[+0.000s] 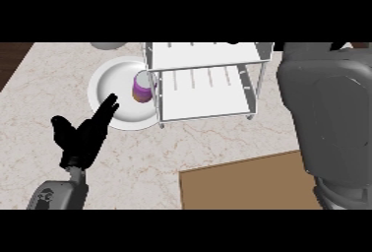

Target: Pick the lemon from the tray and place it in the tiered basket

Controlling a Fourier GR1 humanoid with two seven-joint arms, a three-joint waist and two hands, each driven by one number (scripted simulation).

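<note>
At the near edge of the marbled worktop [240, 138] lies a flat brown tray [243, 184], its bare surface running out of view at the bottom. No lemon shows on it, and none shows anywhere else in view, so where the fruit is cannot be told.

At the near left, a grey forearm rises to the left hand [81, 134], which is black and open, its fingers [105, 108] straight and pointing up and away, holding nothing. Their tips overlap the near rim of a white plate [116, 103] in view; whether they touch it cannot be told.

On the right, a large grey arm fills the edge from near to far. The right hand itself does not show, so its fingers cannot be judged.

Farther back, the plate carries a small purple and orange jar [142, 88] with a pale lid. Just beside the plate to the right stands the white tiered basket [207, 96], its slatted shelves bare where visible. A grey rounded object [109, 45] sits at the far edge, partly cut off.
</note>
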